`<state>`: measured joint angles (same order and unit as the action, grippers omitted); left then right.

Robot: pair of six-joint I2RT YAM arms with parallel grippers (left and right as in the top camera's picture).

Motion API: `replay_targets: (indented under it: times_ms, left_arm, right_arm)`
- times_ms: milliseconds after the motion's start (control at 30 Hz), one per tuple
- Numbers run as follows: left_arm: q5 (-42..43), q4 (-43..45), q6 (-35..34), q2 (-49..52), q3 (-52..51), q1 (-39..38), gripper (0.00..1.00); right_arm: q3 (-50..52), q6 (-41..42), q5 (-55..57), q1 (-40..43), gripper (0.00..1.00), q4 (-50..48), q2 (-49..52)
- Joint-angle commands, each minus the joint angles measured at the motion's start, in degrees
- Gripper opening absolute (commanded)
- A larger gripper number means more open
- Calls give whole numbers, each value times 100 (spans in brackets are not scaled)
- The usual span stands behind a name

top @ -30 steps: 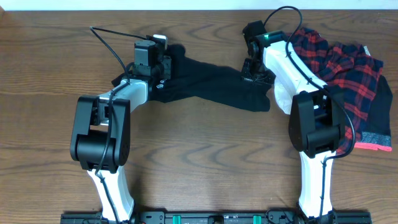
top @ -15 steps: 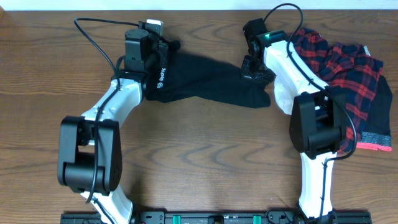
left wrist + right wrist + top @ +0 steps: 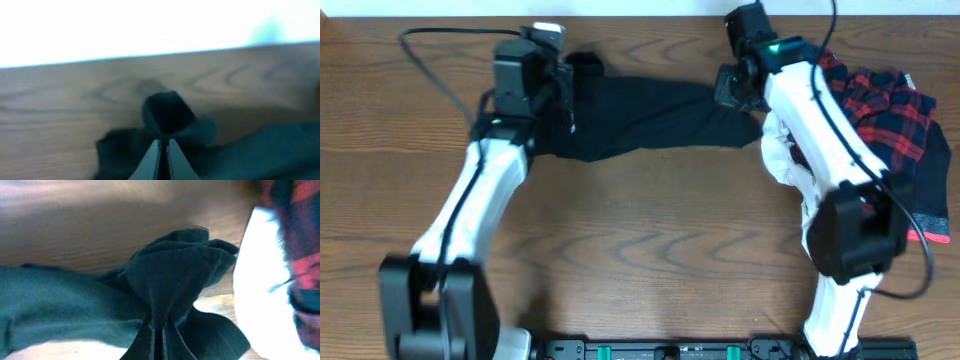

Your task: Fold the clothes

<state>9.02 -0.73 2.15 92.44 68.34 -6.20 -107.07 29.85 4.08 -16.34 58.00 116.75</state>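
The left gripper [image 3: 570,72] has its fingers pressed together on a tuft of the black cloth [image 3: 640,122] at that cloth's left end, near the table's far edge. The right gripper [image 3: 730,90] pinches the cloth's other end in the same way, so the cloth hangs as a long dark band above the far part of the table [image 3: 650,240] between the two arms. Its lower edge sags a little toward the middle. Just right of the right arm a red and black plaid shirt [image 3: 885,110] lies in a heap, with a dark piece with a pink hem [image 3: 927,236] beside it at the table's right edge. The table is brown wood with a strong grain. A pale strip [image 3: 620,7] runs behind its far edge, and a black cable [image 3: 430,45] loops over the wood by the left arm. The left wrist view, blurred, shows what the overhead view does not. The left gripper [image 3: 163,146] has its tips closed to a thin line, a knob of black cloth [image 3: 167,114] bunched just above them, bare table [image 3: 70,95] past it and bright white beyond the edge. The right wrist view shows the right gripper [image 3: 157,330] with the black cloth [image 3: 172,272] gathered in ribbed folds over its closed tips, wood [image 3: 75,225] behind it and the plaid shirt [image 3: 295,210] at the right edge. A white shape lies between the cloth and the shirt, and I cannot tell what it is.
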Motion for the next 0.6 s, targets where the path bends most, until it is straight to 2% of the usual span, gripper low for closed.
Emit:
replay_targets:
  times_ms: [0, 133, 367, 500, 567]
  left_arm:
    - [28, -278, -9, -553, 103, 98, 6]
    - [22, -621, -7, -1104, 103, 164, 6]
    - [-415, -699, -7, -2059, 103, 168, 6]
    - [-415, -966, -22, -2144, 101, 168, 6]
    - [-409, -1108, -256, -2063, 101, 168, 6]
  right_arm:
    - [-9, -337, 68, -50, 1, -13, -664]
    - [-9, -452, 85, -103, 1, 13, -1139]
    - [-9, -640, 109, -212, 1, 48, -1681]
    - [-7, -636, 105, -212, 1, 107, -1705]
    - [-7, -636, 105, -214, 1, 166, -1698]
